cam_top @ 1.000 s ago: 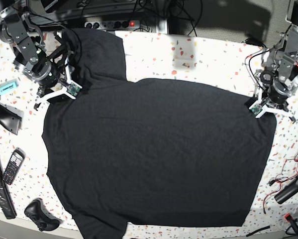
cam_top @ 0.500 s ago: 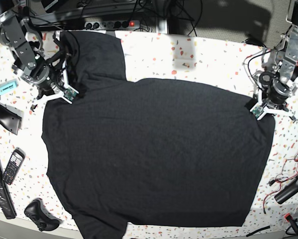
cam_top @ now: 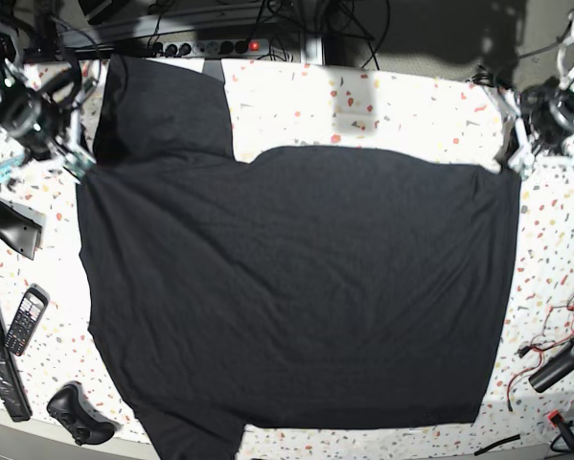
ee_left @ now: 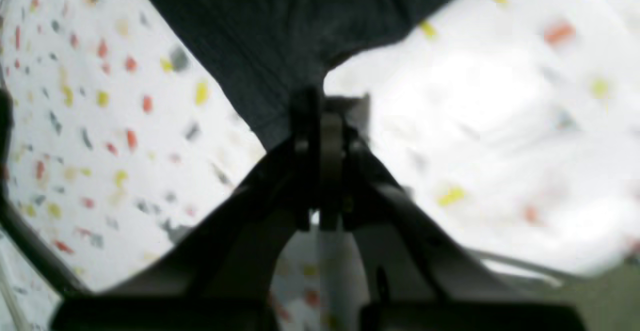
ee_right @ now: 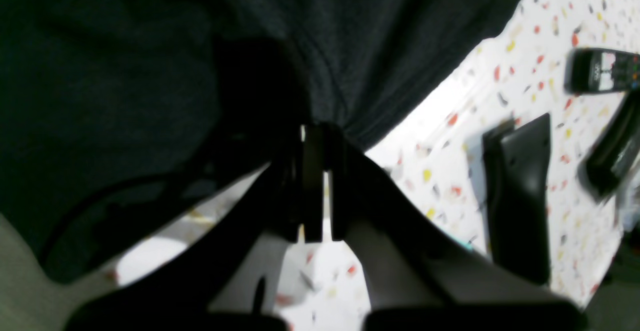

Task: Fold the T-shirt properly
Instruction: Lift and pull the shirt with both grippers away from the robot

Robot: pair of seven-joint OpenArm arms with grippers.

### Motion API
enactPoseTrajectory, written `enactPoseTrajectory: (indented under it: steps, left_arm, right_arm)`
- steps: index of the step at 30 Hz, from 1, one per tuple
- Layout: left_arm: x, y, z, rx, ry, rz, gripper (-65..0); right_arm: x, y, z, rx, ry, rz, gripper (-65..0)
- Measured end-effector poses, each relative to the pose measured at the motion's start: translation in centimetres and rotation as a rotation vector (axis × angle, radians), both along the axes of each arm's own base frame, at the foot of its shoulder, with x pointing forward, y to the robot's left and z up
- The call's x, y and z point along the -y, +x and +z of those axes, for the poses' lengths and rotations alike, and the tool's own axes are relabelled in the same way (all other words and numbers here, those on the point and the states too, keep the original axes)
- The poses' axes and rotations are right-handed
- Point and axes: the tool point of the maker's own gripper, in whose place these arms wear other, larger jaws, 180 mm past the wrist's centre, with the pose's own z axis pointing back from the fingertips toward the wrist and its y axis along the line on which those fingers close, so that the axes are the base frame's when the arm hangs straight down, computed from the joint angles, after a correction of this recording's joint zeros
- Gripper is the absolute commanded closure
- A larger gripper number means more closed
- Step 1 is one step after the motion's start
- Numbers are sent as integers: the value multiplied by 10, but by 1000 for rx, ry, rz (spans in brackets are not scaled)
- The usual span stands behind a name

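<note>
Left wrist: left gripper [ee_left: 320, 116] clamped on a corner of the black T-shirt [ee_left: 300, 26], speckled table [ee_left: 500, 121] below. Right wrist: right gripper [ee_right: 316, 141] pinching the T-shirt's edge [ee_right: 350, 46]. Base: T-shirt [cam_top: 296, 287] spread flat across the table [cam_top: 382, 105], plain side up; no fold made, all folding left.

Robotics lab bench
A power strip [cam_top: 215, 45] is glowing beyond the claws; loose cables [cam_top: 545, 350] are trailing across the speckled tabletop [cam_top: 382, 105] beside them.
</note>
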Motion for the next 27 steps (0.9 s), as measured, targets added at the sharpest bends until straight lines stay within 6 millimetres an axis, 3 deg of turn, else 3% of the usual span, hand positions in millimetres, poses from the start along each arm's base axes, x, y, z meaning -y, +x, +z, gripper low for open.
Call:
enactPoseTrajectory:
  steps: [12,16,23,27]
  left_arm:
    - [-19,-28,42,66,-62,147,0]
    - [-22,-39,46,42,-65,131,0]
    - [-36,-53,46,9,-51,165,0]
    - [-32,-43,55,68,-82,149,0]
  right_arm:
    - [-14,-67,15,-61,103,-57,0]
    - [-20,-83,16,-86,116,-57,0]
    - [-26,-94,16,-121,111,-48,0]
    - [-28,-78,23,-71,121,-42,0]
